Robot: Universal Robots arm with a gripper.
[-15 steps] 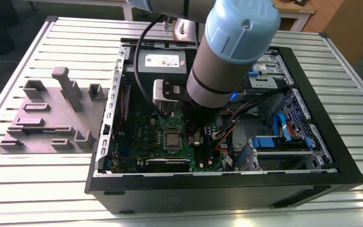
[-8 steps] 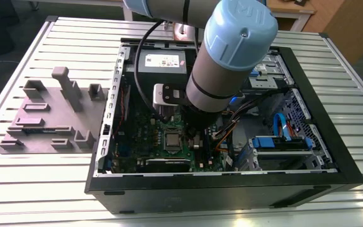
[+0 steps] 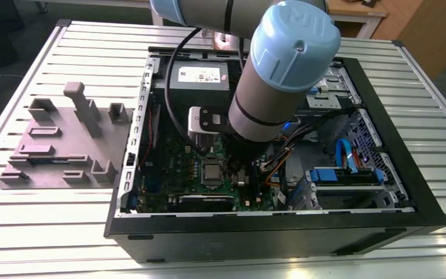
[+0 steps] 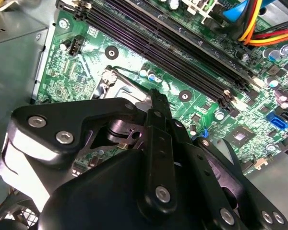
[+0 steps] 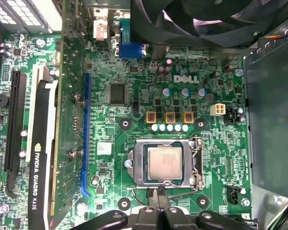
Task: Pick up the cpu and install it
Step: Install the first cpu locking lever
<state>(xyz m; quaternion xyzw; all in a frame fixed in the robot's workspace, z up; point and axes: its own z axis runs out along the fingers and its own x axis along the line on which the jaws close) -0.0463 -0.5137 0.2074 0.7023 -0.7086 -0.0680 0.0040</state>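
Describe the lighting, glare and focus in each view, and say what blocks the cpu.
Exterior view: even room light, the arm covers much of the motherboard, and the cpu shows as a small pale square. First wrist view: sharp, the cpu evenly lit in its socket frame. Second wrist view: the dark pincer sits close and soft, hiding the socket, with glare on its metal plate.

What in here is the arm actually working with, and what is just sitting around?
In the job:
- small square silver-topped cpu, lying in its metal-framed socket
- green motherboard
- black gripper beside the socket

Lying about:
- grey foam tray
- big grey box with a white label
- blue cables
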